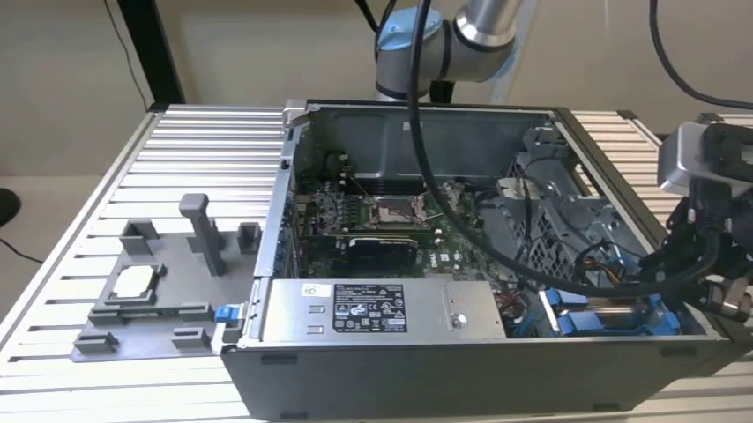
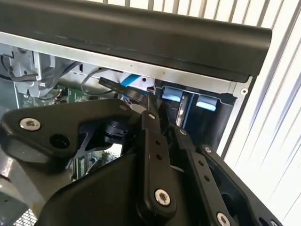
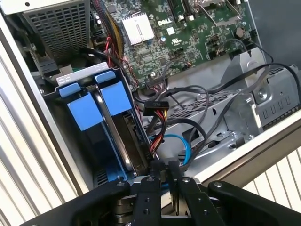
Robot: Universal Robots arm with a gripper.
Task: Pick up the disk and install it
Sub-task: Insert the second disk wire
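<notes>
Black two-finger gripper (image 3: pixel 164 165), fingers pressed together and holding nothing, sits at lower centre of the first wrist view, over the open grey computer case (image 1: pixel 353 370). Blue-framed disk (image 3: pixel 123 129) stands edgewise in the drive bay, beside blue carrier tabs (image 3: pixel 84 110).

disk (image 3: pixel 131 136): I see it standing on edge in the drive bay at the case corner, slotted in rather than lying flat
body: dark slab in the first wrist view, thin edge toward my camera; label face is turned away and I can't see it
carrier (image 3: pixel 115 96): blue plastic, frames the drive, flat blue panel on the side facing me
end tab (image 3: pixel 105 77): blue, at the bay's open end, level with the matching tab just beside it
neighbour slot: second blue carrier parallel, just beside mine, metal rail between
exterior view: blue ends (image 1: pixel 577 322) low in the bay, at the exterior view's right
seating: can't tell if fully home
</notes>
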